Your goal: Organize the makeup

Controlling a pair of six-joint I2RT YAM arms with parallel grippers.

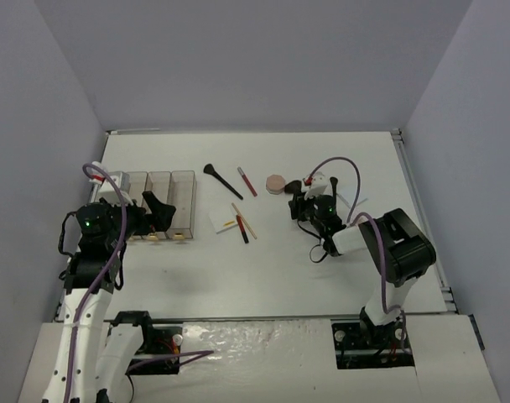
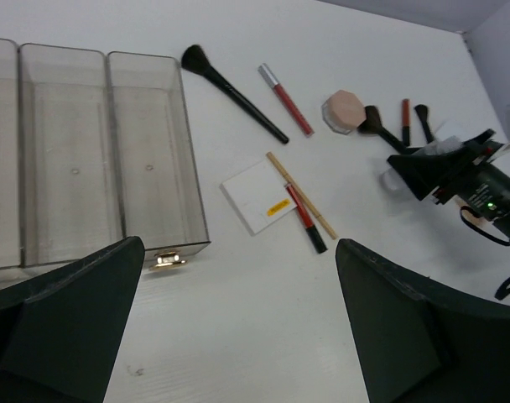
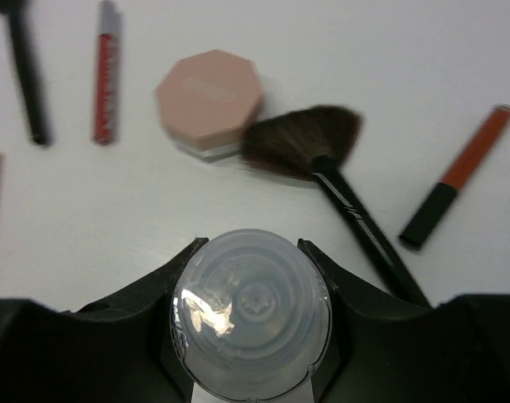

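Right fingers (image 3: pixel 142 315) are clamped on the clear bottle (image 3: pixel 251 315), gripping it on both sides above the counter (image 3: pixel 112 218), near the pink compact (image 3: pixel 209 99) and the fan brush (image 3: pixel 301 143) touching it. Left fingers (image 2: pixel 70 323) hang spread wide, holding nothing, just beside the clear bins (image 2: pixel 188 159), with the white pad (image 2: pixel 259 197) and crossed pencils (image 2: pixel 304 201) lying ahead

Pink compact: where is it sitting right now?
In the top view the pink compact lies right of centre, just ahead of the right gripper, between a red tube and a fan brush.
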